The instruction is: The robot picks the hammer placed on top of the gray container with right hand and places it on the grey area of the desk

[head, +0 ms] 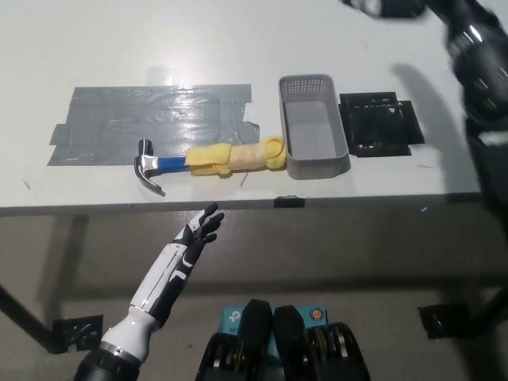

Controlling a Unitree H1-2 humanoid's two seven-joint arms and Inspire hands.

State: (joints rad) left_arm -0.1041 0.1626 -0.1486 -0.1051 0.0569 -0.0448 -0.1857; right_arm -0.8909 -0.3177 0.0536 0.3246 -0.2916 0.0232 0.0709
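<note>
The hammer lies flat on the counter, its steel head on the near edge of the grey tape area and its yellow grip end touching the gray container to its right, so the placing looks done. Right of the container sits a black mat. The black right arm rises along the far right edge, its hand out of view. The white left hand rests idle below the counter's near edge, fingers loosely spread, holding nothing.
</note>
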